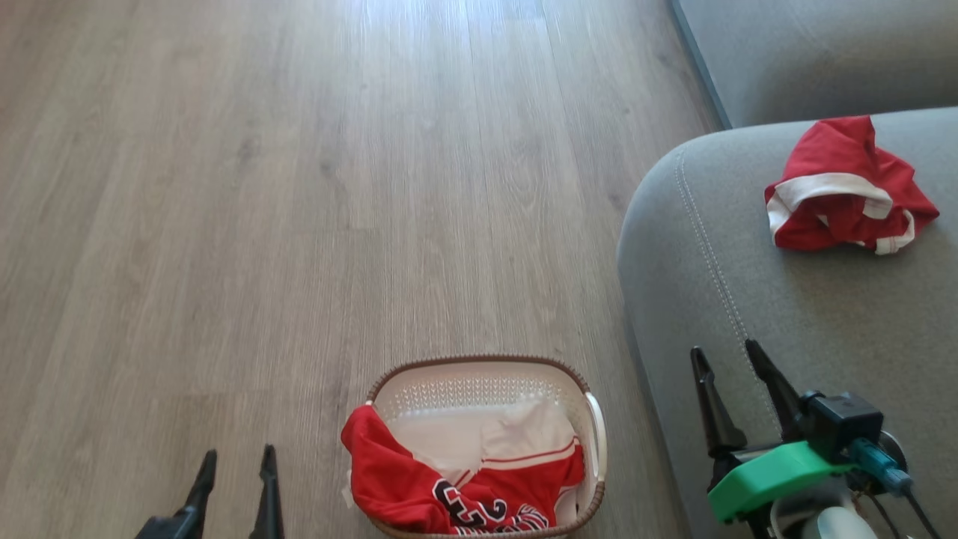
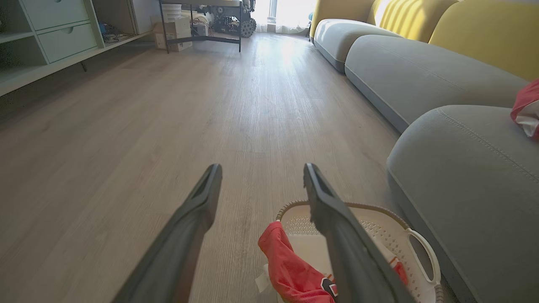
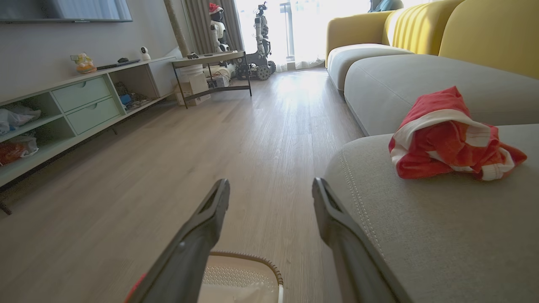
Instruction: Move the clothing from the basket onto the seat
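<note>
A white perforated basket (image 1: 479,374) with a brown rim stands on the wood floor beside the grey sofa seat (image 1: 808,314). Red and white clothing (image 1: 464,479) with black numerals lies in it, one red fold draped over the left rim. A second crumpled red garment (image 1: 846,191) with white trim rests on the seat cushion. My left gripper (image 1: 236,453) is open, low to the left of the basket, with nothing between its fingers. My right gripper (image 1: 730,355) is open and empty over the cushion's front edge. The wrist views show the basket (image 2: 379,219), the clothing (image 2: 290,269) and the garment (image 3: 450,139).
More grey cushions (image 3: 421,84) and yellow backrests (image 3: 484,33) run along the right. A pale green low cabinet (image 3: 80,105) lines the left wall, with a dark-framed table (image 3: 210,63) and other robots (image 3: 263,42) near the bright window. Wide bare floor (image 1: 299,187) lies ahead.
</note>
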`<state>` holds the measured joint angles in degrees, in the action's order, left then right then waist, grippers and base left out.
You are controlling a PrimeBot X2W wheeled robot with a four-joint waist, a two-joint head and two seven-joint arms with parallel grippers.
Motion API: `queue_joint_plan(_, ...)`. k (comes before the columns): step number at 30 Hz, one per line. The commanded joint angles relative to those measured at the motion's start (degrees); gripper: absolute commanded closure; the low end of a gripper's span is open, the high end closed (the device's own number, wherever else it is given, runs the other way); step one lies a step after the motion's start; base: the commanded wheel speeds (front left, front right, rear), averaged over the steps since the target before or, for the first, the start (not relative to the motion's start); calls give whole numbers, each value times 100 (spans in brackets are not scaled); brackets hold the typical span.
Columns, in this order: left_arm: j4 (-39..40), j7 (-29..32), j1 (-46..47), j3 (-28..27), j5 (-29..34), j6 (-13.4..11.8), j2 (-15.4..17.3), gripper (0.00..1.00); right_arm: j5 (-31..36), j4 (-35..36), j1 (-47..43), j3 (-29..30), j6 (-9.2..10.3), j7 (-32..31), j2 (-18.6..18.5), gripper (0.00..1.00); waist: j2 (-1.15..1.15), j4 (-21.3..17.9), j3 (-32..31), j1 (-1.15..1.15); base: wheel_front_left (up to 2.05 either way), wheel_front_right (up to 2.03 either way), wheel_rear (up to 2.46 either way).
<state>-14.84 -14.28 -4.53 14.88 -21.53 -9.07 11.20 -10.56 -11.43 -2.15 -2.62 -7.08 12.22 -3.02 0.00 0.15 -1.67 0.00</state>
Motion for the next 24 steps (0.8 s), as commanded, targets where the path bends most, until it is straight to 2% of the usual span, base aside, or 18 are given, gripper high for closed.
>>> queue_joint_plan(1, 106, -50, 351, -149, 62, 33, 49, 0, 45, 223, 164, -90, -41, 98, 14, 0, 0, -23, 66, 0, 0, 0, 0)
queue_joint_plan(6, -122, 26, 754, 108, 199, 189, 32, 0, 169, 395, 356, -6, -41, 149, 14, 0, 0, -139, 471, 0, 0, 0, 0)
queue_joint_plan(12, -615, 191, 1549, 544, 449, 470, -71, 0, 250, 661, 821, 197, -41, 222, 14, 0, 0, -360, 1306, 0, 0, 0, 0)
queue_joint_plan(24, -2607, 466, 3445, 1481, 1027, 1130, -488, 0, 317, 1270, 2079, 353, -41, 275, 14, 0, 0, -923, 3086, 0, 0, 0, 0)
